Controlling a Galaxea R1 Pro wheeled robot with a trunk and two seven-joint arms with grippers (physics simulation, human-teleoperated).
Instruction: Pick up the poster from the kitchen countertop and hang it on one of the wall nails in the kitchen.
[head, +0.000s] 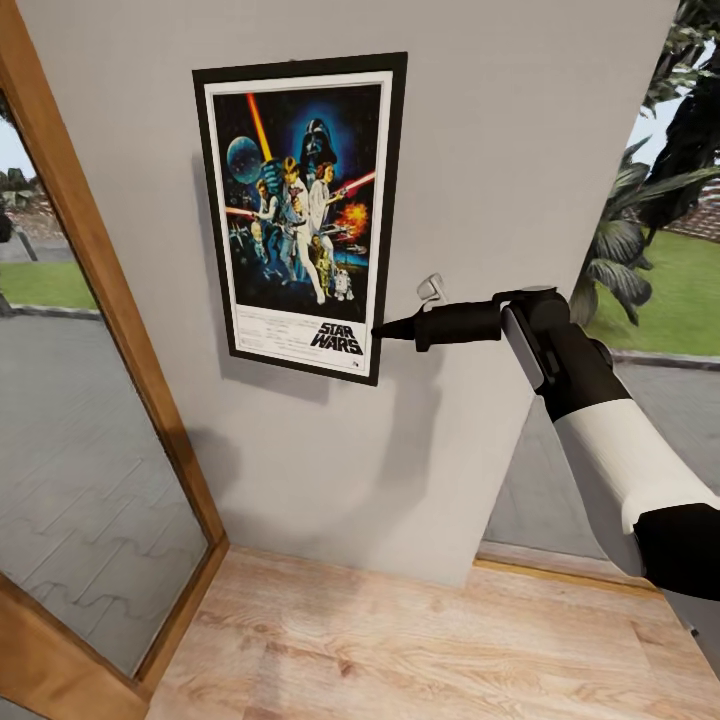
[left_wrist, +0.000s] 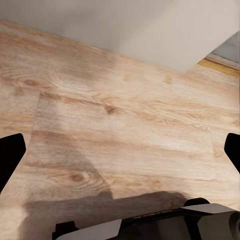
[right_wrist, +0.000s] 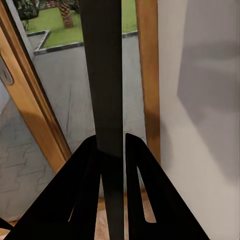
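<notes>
one poster (head: 300, 215) against wall (head: 500, 150), right hand (head: 380, 331) pinching its edge

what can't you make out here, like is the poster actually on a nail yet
- Nail behind the poster: head view, hidden by the poster itself.
- Small print above the logo: head view, too small.
- Poster face: right wrist view, edge-on between the right gripper fingers.
- Left gripper fingertips: left wrist view, cut off by the edges.

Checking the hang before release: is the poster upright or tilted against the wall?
Upright. The poster doesn't lean, the right end effector shut on its lower right edge.
</notes>
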